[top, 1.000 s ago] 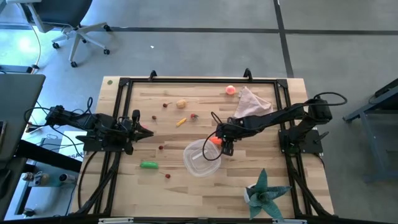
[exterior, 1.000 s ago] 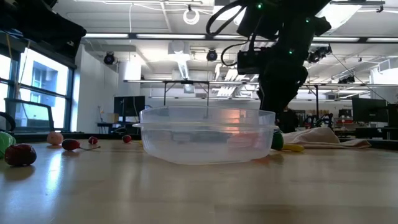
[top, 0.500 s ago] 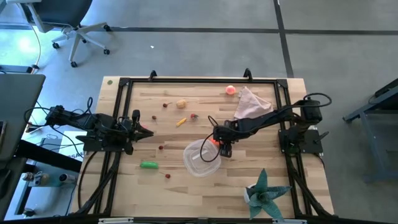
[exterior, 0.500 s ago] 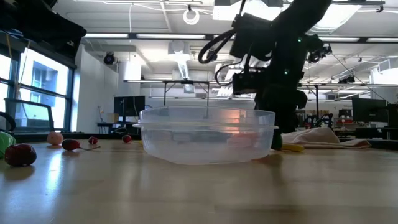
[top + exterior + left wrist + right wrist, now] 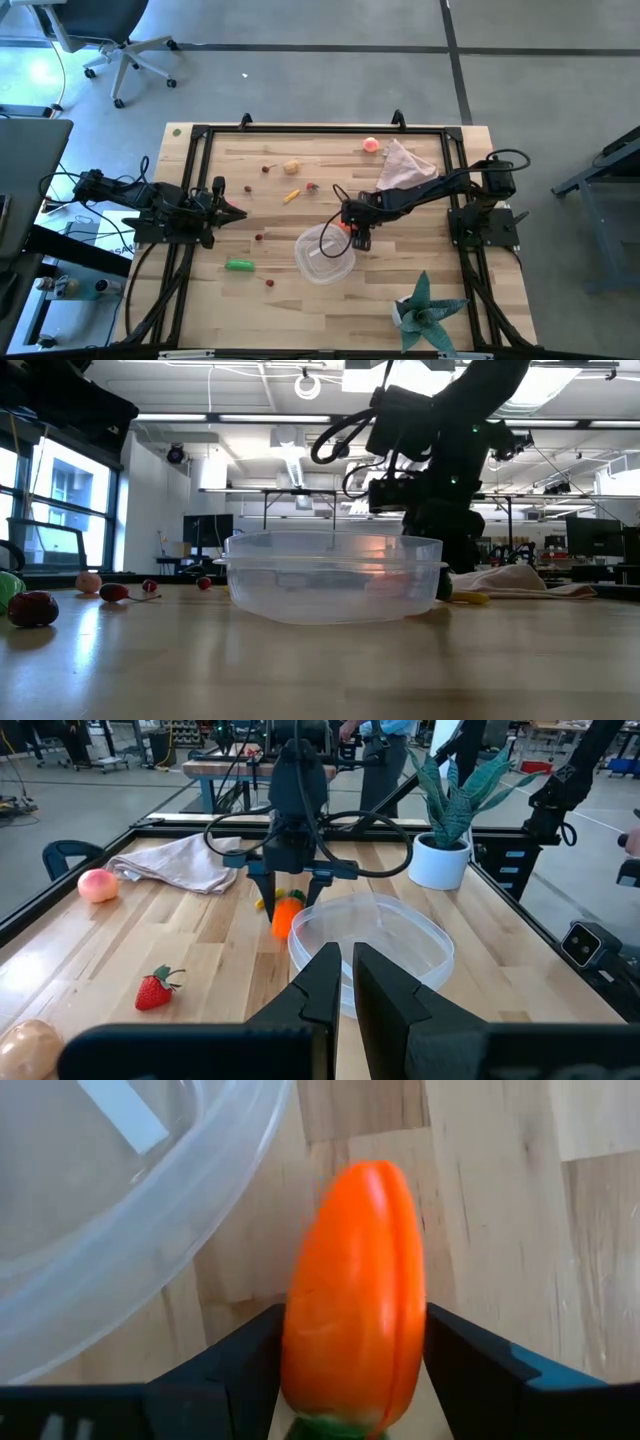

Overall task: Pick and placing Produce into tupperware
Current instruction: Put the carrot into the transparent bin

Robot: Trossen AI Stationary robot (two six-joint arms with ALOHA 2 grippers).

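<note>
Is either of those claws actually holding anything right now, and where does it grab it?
Yes. The right claw grips the orange carrot across its green-topped end, just outside the tupperware. The left claw is shut and holds nothing.

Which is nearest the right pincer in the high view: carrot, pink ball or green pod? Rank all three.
1. carrot: held in the right pincer, beside the tupperware rim.
2. pink ball: far edge, by the cloth.
3. green pod: left side, near edge.
</note>
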